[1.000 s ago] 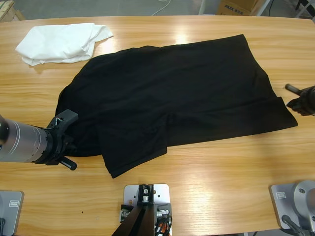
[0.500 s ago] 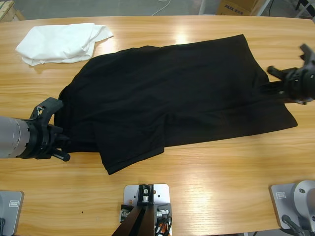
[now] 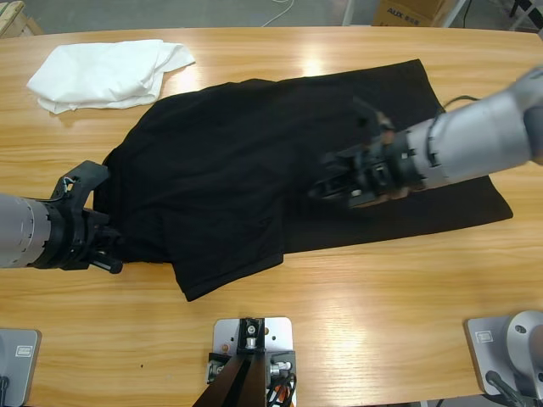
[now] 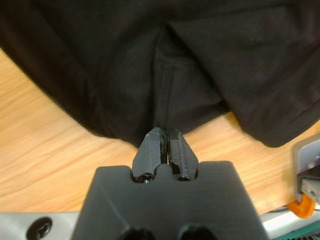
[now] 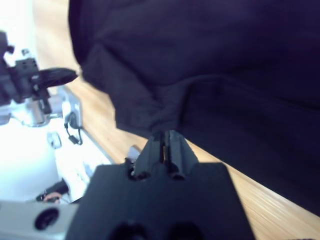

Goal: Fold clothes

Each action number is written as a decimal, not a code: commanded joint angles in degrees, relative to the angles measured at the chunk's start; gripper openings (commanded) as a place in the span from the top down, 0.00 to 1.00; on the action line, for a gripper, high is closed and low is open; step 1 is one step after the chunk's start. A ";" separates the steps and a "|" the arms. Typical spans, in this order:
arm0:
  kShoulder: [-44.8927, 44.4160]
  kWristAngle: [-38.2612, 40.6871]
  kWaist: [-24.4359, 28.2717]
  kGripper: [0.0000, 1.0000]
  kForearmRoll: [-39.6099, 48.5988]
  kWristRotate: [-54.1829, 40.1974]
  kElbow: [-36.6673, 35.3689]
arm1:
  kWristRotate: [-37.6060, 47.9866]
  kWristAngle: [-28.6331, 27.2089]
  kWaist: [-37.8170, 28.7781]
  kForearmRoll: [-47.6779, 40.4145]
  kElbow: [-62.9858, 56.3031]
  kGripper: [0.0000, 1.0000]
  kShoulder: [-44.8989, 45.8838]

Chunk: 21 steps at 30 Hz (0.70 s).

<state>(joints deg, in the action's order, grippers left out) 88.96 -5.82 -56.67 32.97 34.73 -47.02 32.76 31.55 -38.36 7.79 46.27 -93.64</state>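
One claw is clamped on the black T-shirt: the left gripper pinches its near-left edge, and the right gripper is closed and empty above the shirt's middle, though the high view blurs there. The shirt lies spread across the table, one flap doubled over at the front. If the thin pinch slips, the held edge could drop crooked or bunch. Bare wood lies open along the near side and right; a white garment sits almost against the shirt at the far left.

Bright overhead glare on table; right hand motion-blurred.
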 commanded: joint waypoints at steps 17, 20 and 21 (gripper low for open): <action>15.15 3.09 -2.30 1.00 -11.03 0.07 -1.50 | -0.24 6.69 -3.55 -3.87 2.33 1.00 -10.35; 15.35 2.88 -2.30 1.00 -11.40 0.18 -1.15 | -0.21 7.27 -4.16 -4.69 3.95 1.00 -13.71; 15.47 2.83 -2.30 1.00 -11.44 0.28 -1.15 | -0.19 7.41 -4.36 -4.71 4.49 1.00 -14.61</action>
<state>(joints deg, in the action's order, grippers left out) 100.79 -3.58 -58.51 23.35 34.78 -49.61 32.76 37.24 -41.18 4.72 48.17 -100.59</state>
